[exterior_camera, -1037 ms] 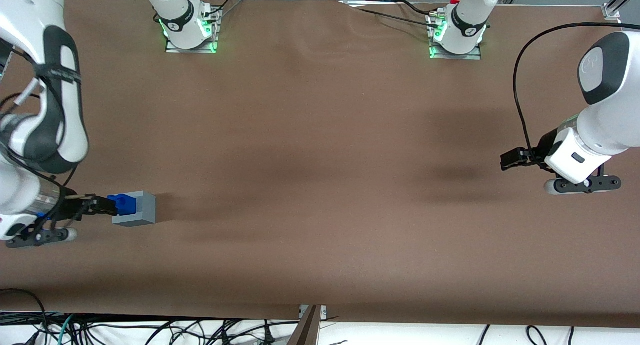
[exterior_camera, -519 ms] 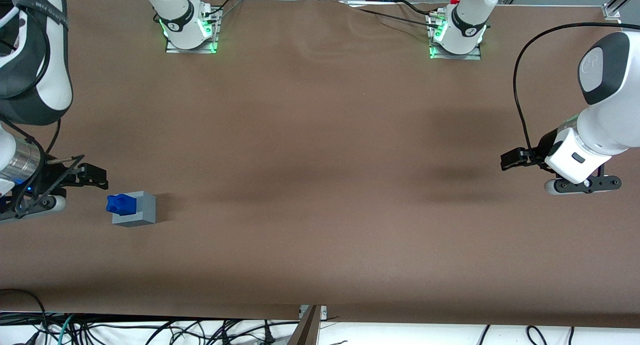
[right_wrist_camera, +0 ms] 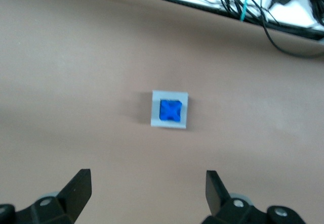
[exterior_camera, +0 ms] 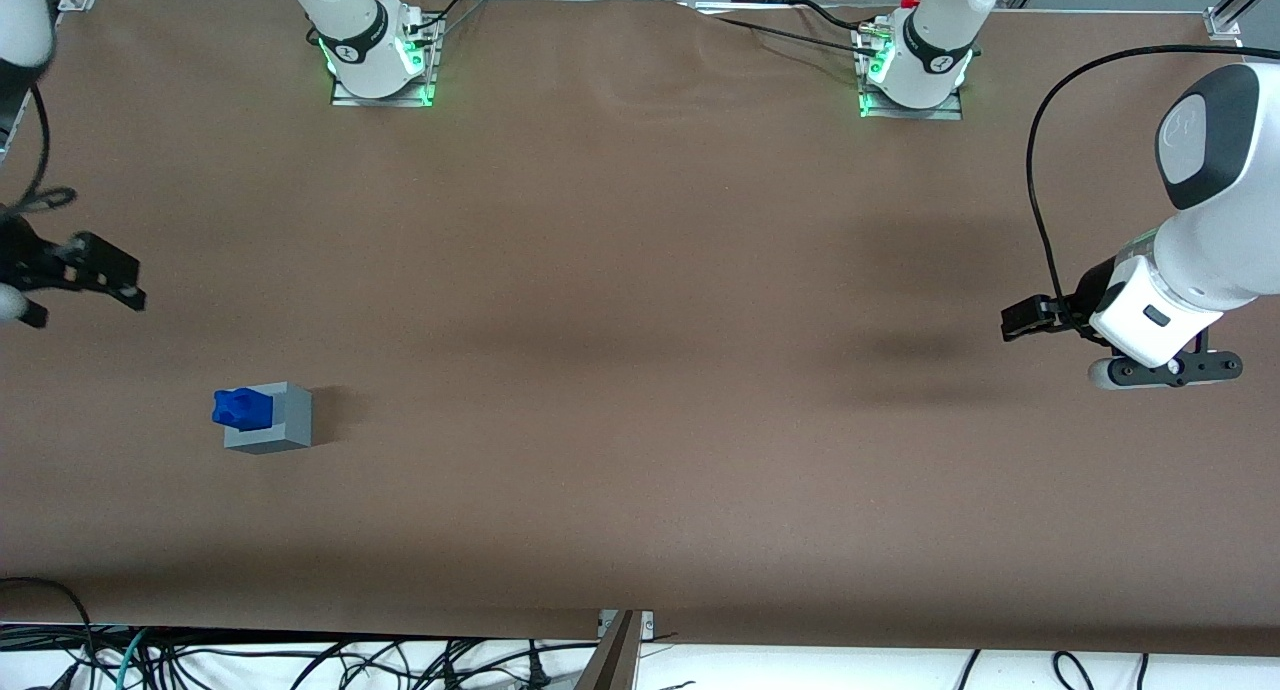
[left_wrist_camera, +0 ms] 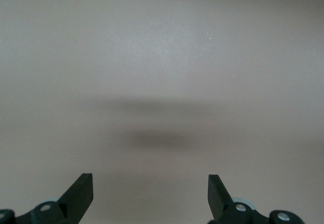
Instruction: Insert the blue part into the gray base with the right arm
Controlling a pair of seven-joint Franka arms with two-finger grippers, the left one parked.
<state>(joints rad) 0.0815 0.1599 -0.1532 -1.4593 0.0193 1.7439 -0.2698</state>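
Sitting in the gray base (exterior_camera: 279,417), the blue part (exterior_camera: 242,407) lies apart from the spread, empty hand (exterior_camera: 100,270).

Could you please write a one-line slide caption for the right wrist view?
Open gripper high above the table, looking down on the blue part seated in the gray base.

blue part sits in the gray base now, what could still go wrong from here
1. The blue part stands proud of the gray base, so it may be only partly seated and could tip out if bumped.
2. The gripper, open and empty, hangs apart from the base; swinging back low might knock it.
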